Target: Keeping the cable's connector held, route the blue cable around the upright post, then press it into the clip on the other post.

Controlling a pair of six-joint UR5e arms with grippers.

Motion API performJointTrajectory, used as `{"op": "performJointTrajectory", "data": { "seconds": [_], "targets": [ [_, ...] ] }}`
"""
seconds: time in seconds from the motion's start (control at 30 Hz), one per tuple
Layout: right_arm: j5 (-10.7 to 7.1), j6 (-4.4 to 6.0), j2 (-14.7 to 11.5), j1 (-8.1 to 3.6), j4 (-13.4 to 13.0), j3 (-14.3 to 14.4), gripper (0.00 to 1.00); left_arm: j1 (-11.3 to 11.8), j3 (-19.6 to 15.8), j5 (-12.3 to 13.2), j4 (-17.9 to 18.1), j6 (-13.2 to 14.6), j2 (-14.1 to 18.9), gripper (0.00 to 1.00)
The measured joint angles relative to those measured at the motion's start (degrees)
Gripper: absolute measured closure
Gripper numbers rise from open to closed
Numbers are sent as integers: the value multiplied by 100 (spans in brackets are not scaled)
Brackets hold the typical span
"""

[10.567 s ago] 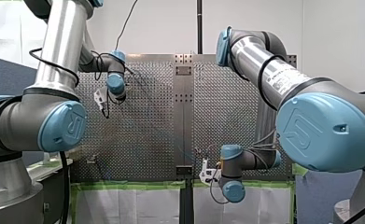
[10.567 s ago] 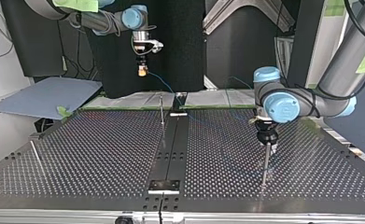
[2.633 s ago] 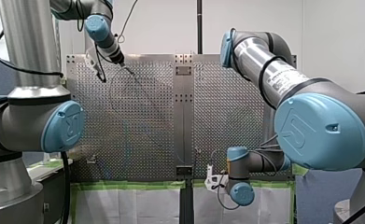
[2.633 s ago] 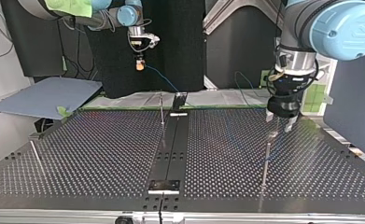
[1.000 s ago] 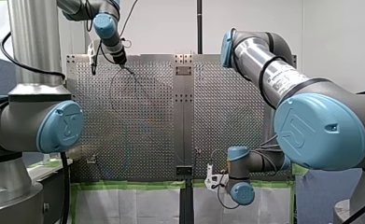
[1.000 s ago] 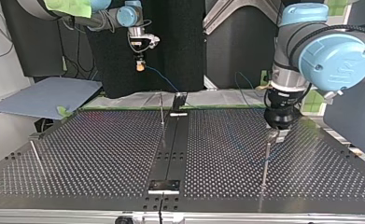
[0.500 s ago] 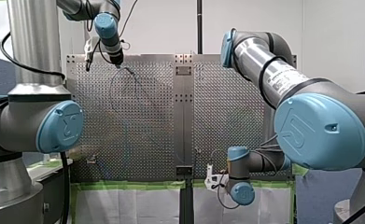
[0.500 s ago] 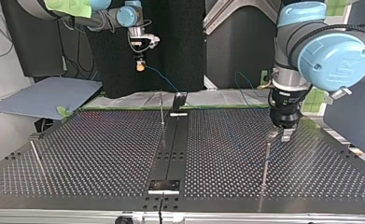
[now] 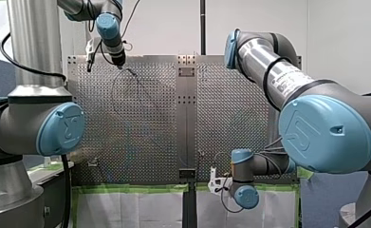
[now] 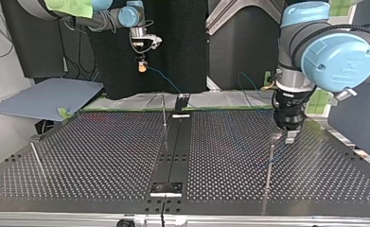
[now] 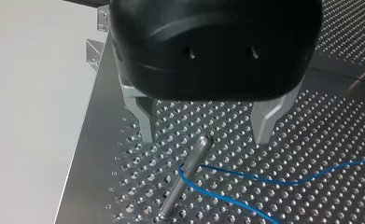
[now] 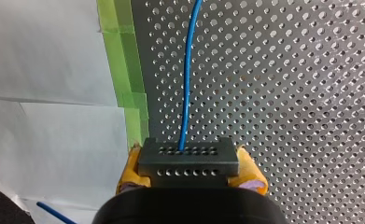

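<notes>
Fingers spread wide on my left gripper [image 11: 204, 138], metal tips empty, hanging right over the upright post [image 11: 182, 184] near the table [image 11: 339, 140] edge; blue cable [image 11: 283, 181] is hooked round that post, so routing looks done; my right gripper [image 12: 190, 171], yellow pads clamped on the connector [image 12: 188, 156], sits by the taped edge; pressing into the clip remains, I'd say.

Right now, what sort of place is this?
Probably a robotics lab test bench: my left arm and my right arm reach over a perforated metal table edged with green tape.
</notes>
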Motion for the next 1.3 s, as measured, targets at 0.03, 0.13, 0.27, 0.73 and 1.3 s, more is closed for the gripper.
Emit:
{"op": "performJointTrajectory", "data": {
  "seconds": [0.03,0.13,0.27,0.73,1.3],
  "targets": [
    [0,0,-1,0,4,0,100,-3,0,-19,22,22,0,0],
    [-2,-8,-1,0,14,-1,100,-45,0,-27,109,134,0,0],
    [-2,-12,-4,0,22,0,100,-198,0,-26,233,339,-8,0],
    [-6,8,-5,8,60,1,100,-1003,397,-554,571,1051,-584,0],
    [-65,18,1,8,27,2,100,-1823,451,-1534,968,1349,-1313,0]
  ]
}}
